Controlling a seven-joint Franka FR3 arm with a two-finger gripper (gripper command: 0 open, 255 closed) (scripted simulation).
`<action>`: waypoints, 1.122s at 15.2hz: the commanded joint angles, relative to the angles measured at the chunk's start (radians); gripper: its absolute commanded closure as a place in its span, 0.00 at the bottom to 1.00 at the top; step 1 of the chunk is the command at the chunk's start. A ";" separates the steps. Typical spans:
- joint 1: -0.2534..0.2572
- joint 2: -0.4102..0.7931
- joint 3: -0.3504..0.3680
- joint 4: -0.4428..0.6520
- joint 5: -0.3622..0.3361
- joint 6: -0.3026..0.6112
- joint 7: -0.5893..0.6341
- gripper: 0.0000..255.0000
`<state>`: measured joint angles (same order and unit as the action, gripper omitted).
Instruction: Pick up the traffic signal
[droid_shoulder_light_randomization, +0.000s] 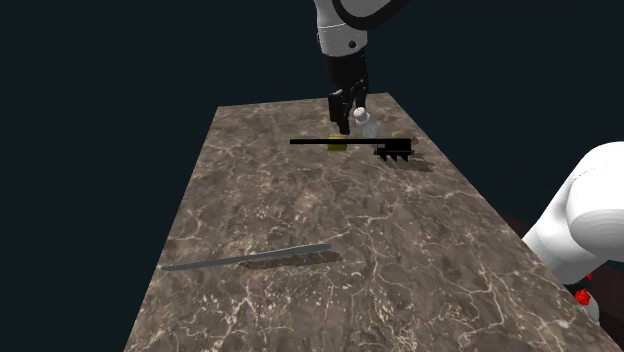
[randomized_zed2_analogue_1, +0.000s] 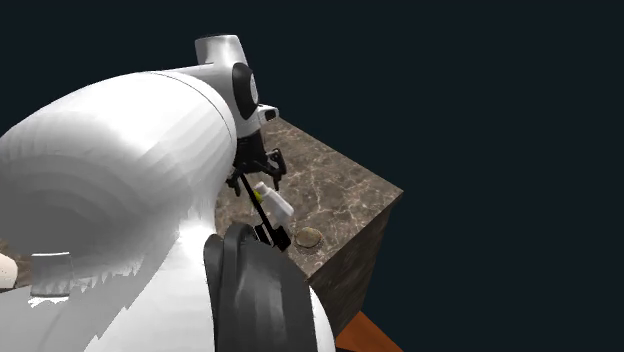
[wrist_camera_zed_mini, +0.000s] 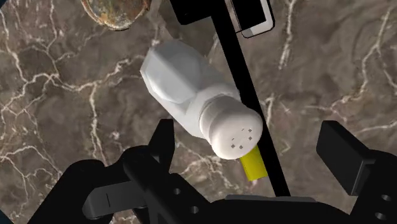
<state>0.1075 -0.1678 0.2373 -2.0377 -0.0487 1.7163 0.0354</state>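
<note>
Claw (wrist_camera_zed_mini: 252, 145) is hanging wide open just above the table (droid_shoulder_light_randomization: 300, 220), gripping nothing. Traffic signal (wrist_camera_zed_mini: 236, 57) is lying flat near the table's far end in the shoulder view. Its black pole is running between the fingers (wrist_camera_zed_mini: 340, 153), neither touching it. White shaker bottle (wrist_camera_zed_mini: 191, 89) is lying in the gap too, beside the pole. Yellow piece (wrist_camera_zed_mini: 253, 167) is poking out below the shaker's cap.

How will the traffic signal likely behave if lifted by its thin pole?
The traffic signal lies flat, a long thin pole with its head at one end, so it would probably tilt head-down. It looks rigid, not floppy. The white shaker seems to rest against it and may roll.
</note>
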 joint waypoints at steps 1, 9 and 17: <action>0.008 0.042 0.013 0.035 -0.010 0.007 0.007 0.00; 0.009 0.061 0.015 -0.048 -0.015 0.107 0.018 0.00; 0.009 0.059 0.015 -0.051 -0.015 0.109 0.017 1.00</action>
<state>0.1166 -0.1089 0.2523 -2.0878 -0.0638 1.8252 0.0523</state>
